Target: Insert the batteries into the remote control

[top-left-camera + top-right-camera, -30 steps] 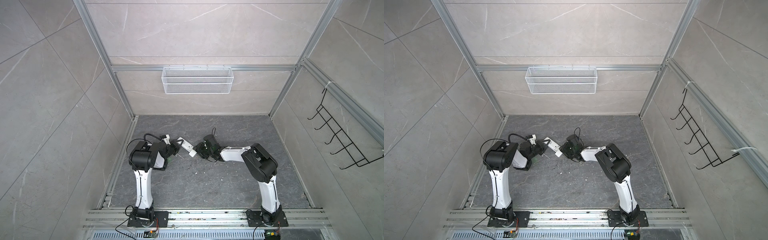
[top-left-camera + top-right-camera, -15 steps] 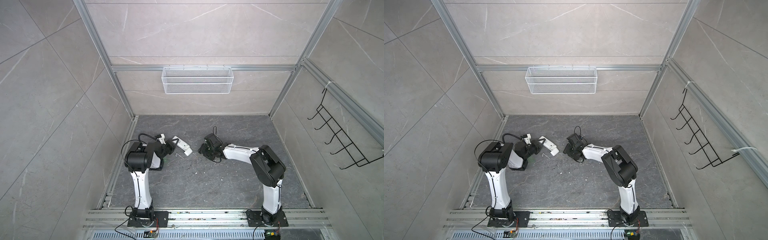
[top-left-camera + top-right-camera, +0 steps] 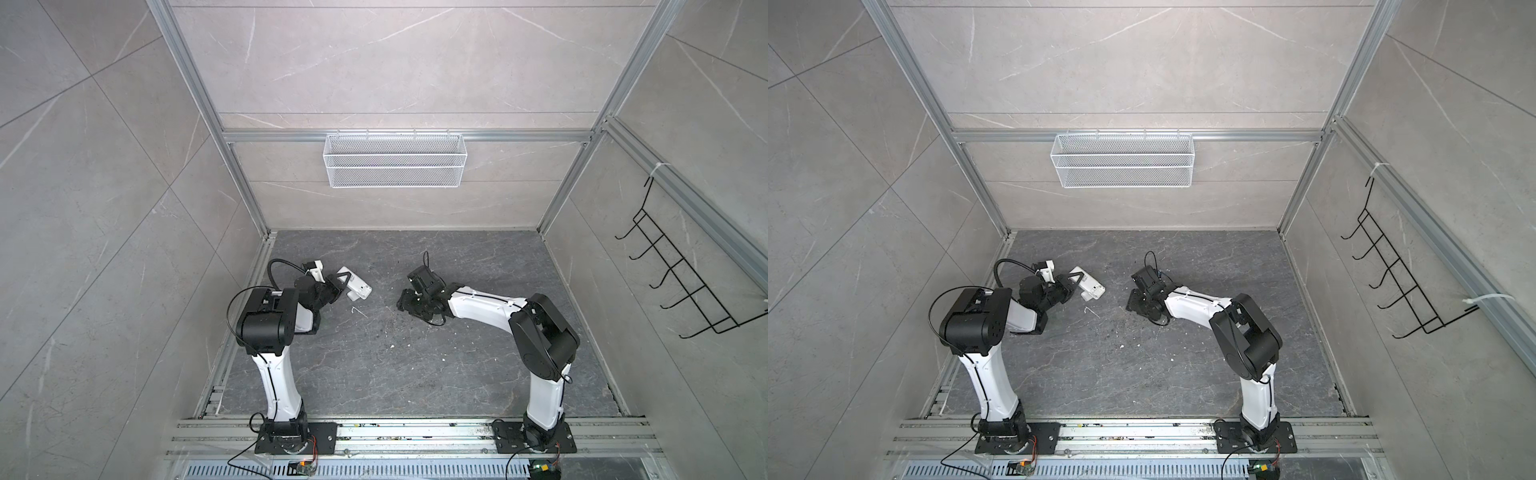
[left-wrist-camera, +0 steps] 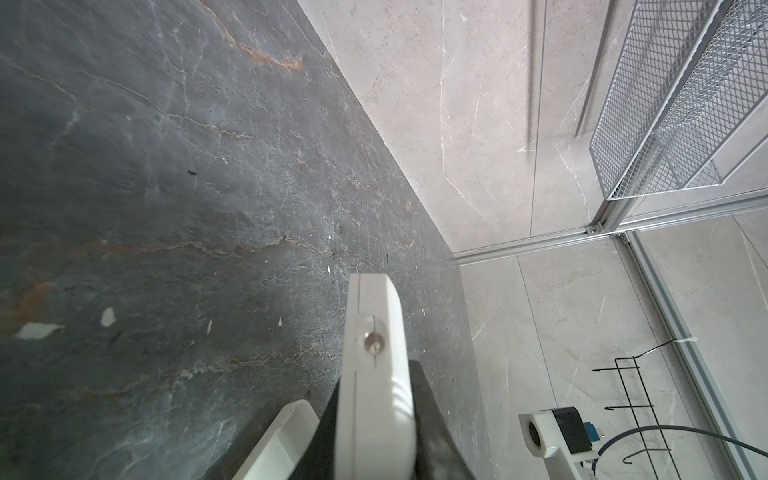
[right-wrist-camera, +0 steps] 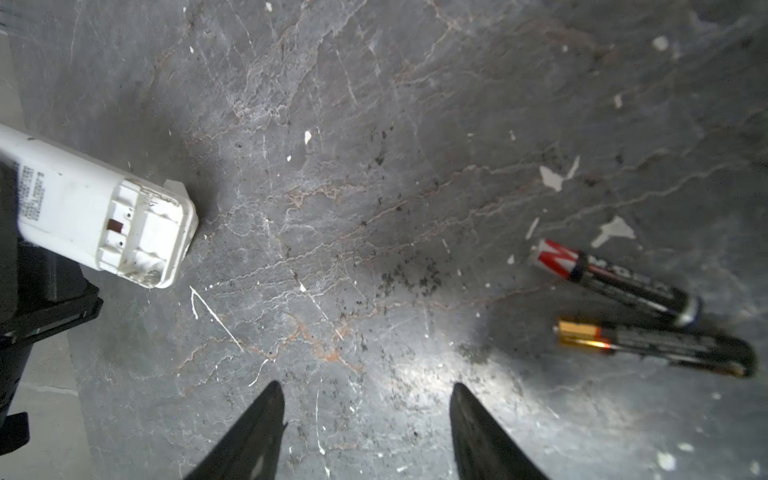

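Holds the remote control [image 3: 356,286] clamped in the left end effector [image 3: 337,286], with the open, empty battery bay [image 5: 141,232] at the free end, turned toward the right arm [image 3: 482,301]. Hangs the right end effector [image 5: 365,390] low over the counter [image 5: 374,166], jaws apart, nothing between them. Finds both batteries [image 5: 623,286] flat on the counter, on the side of the right end effector away from the remote control: red-banded battery [image 5: 557,257] and gold-capped battery [image 5: 665,347] just beside each other, nearly parallel, long axes running roughly away from the remote control, capped ends toward it. Cannot make them out in both top views, likely hidden under the right wrist. Puts the right arm much the nearer, so probably calls for a short shift away from the remote control plus a wrist turn, since the jaws seem set to close along the batteries' length, not across it. Offers bare counter between remote control and batteries, save white specks [image 5: 550,178] and a thin bent wire [image 5: 212,311] near the remote control; counter edges well apart from all of it
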Tool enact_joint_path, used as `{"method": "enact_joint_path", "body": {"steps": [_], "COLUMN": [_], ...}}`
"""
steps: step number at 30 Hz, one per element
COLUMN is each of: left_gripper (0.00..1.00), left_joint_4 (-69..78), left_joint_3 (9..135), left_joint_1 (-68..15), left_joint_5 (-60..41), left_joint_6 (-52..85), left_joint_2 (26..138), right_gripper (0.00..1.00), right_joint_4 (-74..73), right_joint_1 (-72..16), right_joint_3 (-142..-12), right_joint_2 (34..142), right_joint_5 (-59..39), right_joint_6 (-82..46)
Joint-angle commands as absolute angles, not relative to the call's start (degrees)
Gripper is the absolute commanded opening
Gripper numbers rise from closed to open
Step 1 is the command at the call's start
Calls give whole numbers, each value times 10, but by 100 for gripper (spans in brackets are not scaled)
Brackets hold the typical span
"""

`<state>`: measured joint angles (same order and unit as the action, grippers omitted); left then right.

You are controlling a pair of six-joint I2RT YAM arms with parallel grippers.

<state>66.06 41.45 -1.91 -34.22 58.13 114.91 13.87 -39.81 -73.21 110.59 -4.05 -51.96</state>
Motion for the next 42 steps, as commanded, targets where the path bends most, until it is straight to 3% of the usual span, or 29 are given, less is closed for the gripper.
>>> {"method": "enact_joint_path", "body": {"steps": [1, 6, 9, 13, 17, 23, 27, 38, 42], "left_gripper": [0, 0, 0, 0, 0, 0, 0, 0, 0], "left_joint_4": [689, 634, 694, 808, 810, 810, 811, 811, 811], "left_joint_3": [418, 400, 372, 359, 378, 411, 431, 430, 433], "left_joint_1": [-15, -16, -20, -36, -78, -141, -166, -187, -194], "left_joint_5": [-359, -363, -359, -344, -318, -268, -255, -229, -228], "left_joint_6": [574, 576, 642, 781, 846, 910, 932, 955, 955], "left_joint_2": [1123, 1048, 1032, 1062, 1073, 1074, 1077, 1061, 1057], "right_gripper": [63, 62, 63, 72, 81, 82, 79, 57, 54], "right_joint_4": [146, 102, 19, -171, -265, -326, -351, -373, -375], "right_joint_1": [-402, -403, -403, -396, -395, -391, -389, -377, -377], "right_joint_3": [-742, -738, -706, -630, -614, -615, -617, -594, -603], "right_joint_2": [1082, 1079, 1057, 1028, 1022, 1042, 1050, 1032, 1042], "right_joint_5": [-43, -77, -111, -152, -168, -158, -147, -101, -103], "right_joint_6": [-495, -498, -524, -609, -654, -720, -740, -751, -752]}}
